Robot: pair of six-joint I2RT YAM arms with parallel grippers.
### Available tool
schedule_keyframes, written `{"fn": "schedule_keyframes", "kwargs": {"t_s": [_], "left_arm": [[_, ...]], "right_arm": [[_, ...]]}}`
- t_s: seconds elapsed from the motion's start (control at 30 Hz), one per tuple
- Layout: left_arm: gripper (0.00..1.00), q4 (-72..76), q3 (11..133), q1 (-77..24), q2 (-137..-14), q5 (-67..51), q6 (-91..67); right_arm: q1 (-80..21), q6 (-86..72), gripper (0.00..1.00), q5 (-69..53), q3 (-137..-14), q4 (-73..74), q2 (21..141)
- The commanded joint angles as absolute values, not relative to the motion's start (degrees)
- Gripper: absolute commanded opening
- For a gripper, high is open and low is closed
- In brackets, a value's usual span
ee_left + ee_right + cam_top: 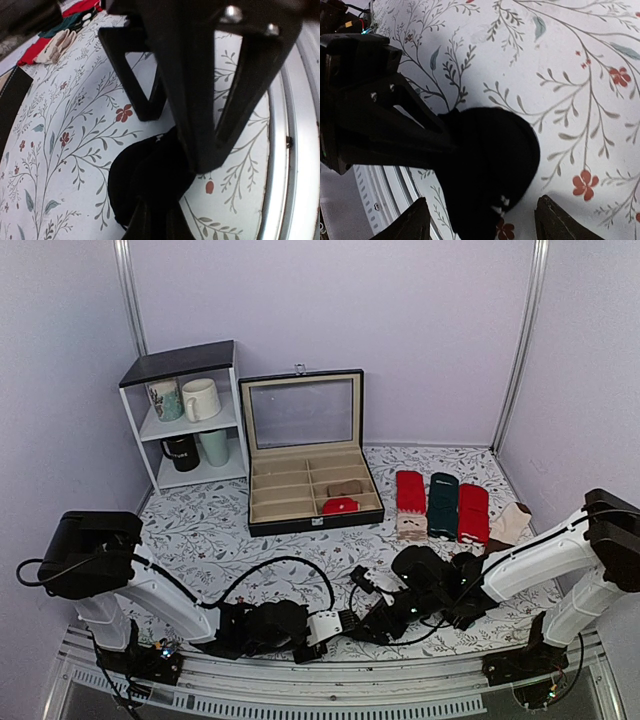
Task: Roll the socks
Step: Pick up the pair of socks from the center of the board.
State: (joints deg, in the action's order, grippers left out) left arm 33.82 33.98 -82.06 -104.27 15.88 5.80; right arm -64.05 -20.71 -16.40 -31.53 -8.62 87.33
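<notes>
Broadly, table: one, under a floral-print cloth [220, 530].
Case: one black hinged box [305, 455], glass lid raised, beige compartments inside.
Shelf: one white rack [185, 420] with a dark top.
Mugs: four mugs [200, 398] on the rack (any print is too small to read).
Spare socks: two red socks [410, 502] and one dark green sock [443, 502], side by side.
Task socks: one black fabric bundle with white marks [490, 160], on the cloth by the table's near edge.
Left gripper [152, 222]: clamped tight on that bundle.
Right gripper [481, 207]: fingers spread wide either side of it, gripping nothing.
</notes>
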Motion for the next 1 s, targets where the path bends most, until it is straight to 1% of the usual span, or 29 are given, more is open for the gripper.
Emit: {"fn": "schedule_keyframes", "kwargs": {"t_s": [0.0, 0.07, 0.17, 0.3, 0.4, 0.53, 0.7, 0.73, 0.8, 0.83, 0.87, 0.9, 0.97], "left_arm": [[0.00, 22.74, 31.72, -81.81, -108.02, 9.96, 4.40], [0.00, 22.75, 31.63, -81.76, -107.95, 10.00, 4.39], [0.00, 22.77, 31.39, -81.70, -107.68, 10.18, 4.30], [0.00, 22.77, 31.30, -81.52, -107.64, 10.35, 4.18], [0.00, 22.85, 31.46, -81.48, -107.99, 10.33, 4.17], [0.00, 22.61, 31.76, -81.45, -108.20, 10.64, 4.07], [0.00, 23.00, 31.48, -81.42, -106.77, 13.36, 3.78], [0.04, 23.35, 31.21, -81.47, -105.88, 14.03, 3.97], [0.19, 24.58, 30.33, -81.43, -102.96, 15.80, 4.65], [0.25, 25.25, 29.81, -81.44, -100.82, 16.64, 5.06], [0.29, 25.55, 29.27, -81.47, -98.44, 17.29, 5.58], [0.35, 25.72, 28.73, -81.47, -96.06, 17.94, 6.13], [0.49, 25.63, 27.63, -81.43, -90.84, 19.47, 6.48]], "right_arm": [[-63.81, -18.61, 0.72, -20.75, -35.35, -11.27, 92.92], [-63.79, -18.46, 0.71, -21.88, -35.88, -12.30, 94.46], [-63.75, -18.75, 0.66, -21.98, -35.75, -12.91, 95.63], [-63.81, -19.30, 0.56, -22.56, -34.47, -13.55, 96.18], [-63.81, -19.76, 0.47, -23.75, -33.63, -14.00, 97.10], [-63.82, -20.30, 0.27, -25.32, -33.48, -14.78, 98.77], [-63.90, -20.70, 0.13, -21.89, -33.06, -13.77, 99.65], [-63.90, -20.88, 0.11, -20.71, -32.85, -13.33, 99.61], [-63.83, -21.46, 0.07, -19.28, -32.45, -13.22, 99.12], [-63.84, -21.97, 0.06, -18.44, -32.29, -13.00, 98.71], [-63.77, -22.40, 0.05, -17.73, -32.17, -12.70, 98.21], [-63.75, -22.61, 0.04, -17.15, -32.12, -12.42, 97.66], [-63.61, -22.75, 0.04, -16.29, -32.20, -11.38, 96.23]]}}
